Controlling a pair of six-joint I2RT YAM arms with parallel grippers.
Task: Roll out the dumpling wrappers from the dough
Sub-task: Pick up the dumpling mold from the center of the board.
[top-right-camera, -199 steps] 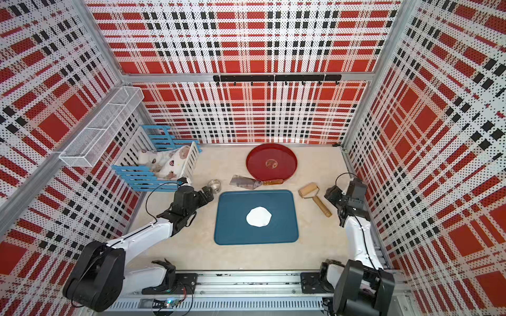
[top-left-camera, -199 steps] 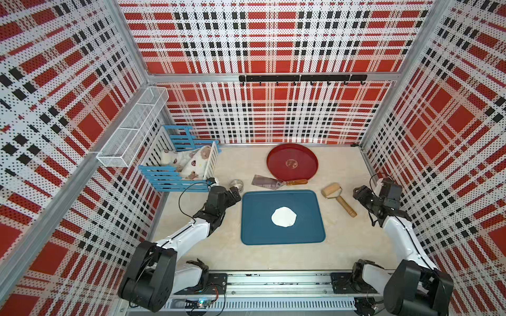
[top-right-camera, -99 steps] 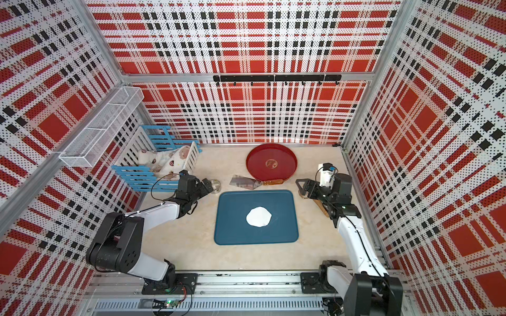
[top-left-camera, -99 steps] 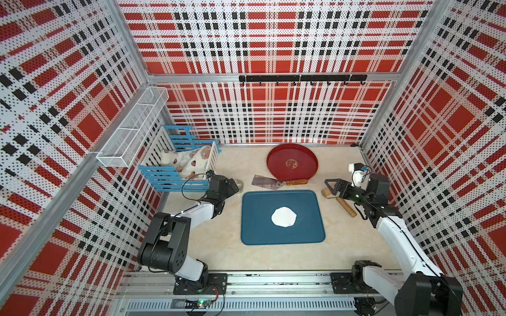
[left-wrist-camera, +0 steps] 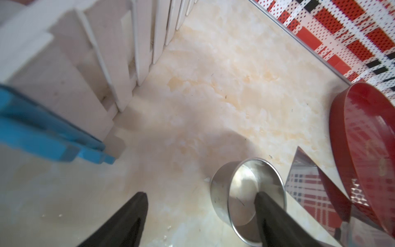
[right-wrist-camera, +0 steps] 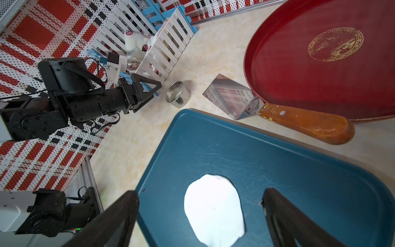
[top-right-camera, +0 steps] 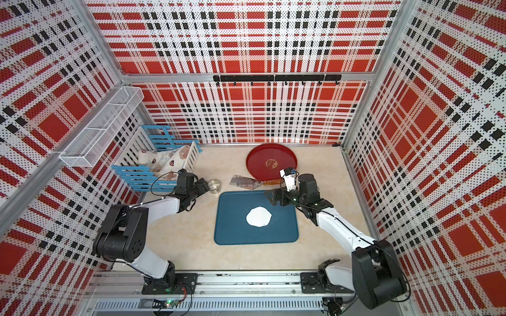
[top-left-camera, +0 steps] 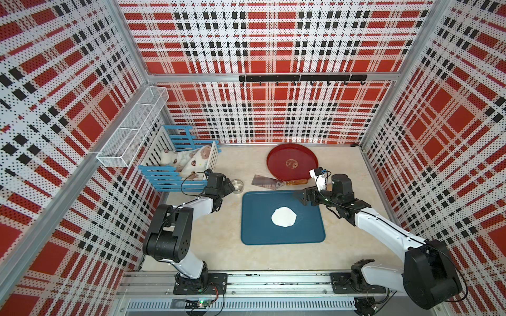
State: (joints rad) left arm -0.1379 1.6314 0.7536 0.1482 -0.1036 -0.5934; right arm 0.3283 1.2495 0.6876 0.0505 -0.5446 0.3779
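The dough (top-left-camera: 284, 217) (top-right-camera: 258, 217) is a flat white patch with an uneven edge, lying on the blue tray (top-left-camera: 260, 232). No dumpling wrappers are in view. My right gripper (top-left-camera: 301, 199) (right-wrist-camera: 199, 191) hangs open above the tray's far right part, just behind the dough (right-wrist-camera: 213, 209), touching nothing. My left gripper (top-left-camera: 232, 188) (left-wrist-camera: 201, 194) is open at the small steel cup (top-left-camera: 237, 186) (left-wrist-camera: 222, 192). One of its fingers (left-wrist-camera: 265, 205) shows in front of the cup's mouth, the other over bare table beside the cup.
A red round platter (top-left-camera: 291, 164) sits at the back, with a steel scraper (top-left-camera: 267, 182) and its wooden handle just in front of it. A blue-and-white slatted crate (top-left-camera: 186, 164) holding cloth stands back left, close behind my left wrist. A wire basket (top-left-camera: 131, 131) hangs on the left wall.
The right arm swung in from the right wall to above the tray and its jaws widened. The left gripper moved back and down to the steel cup, its jaws narrowing a little.
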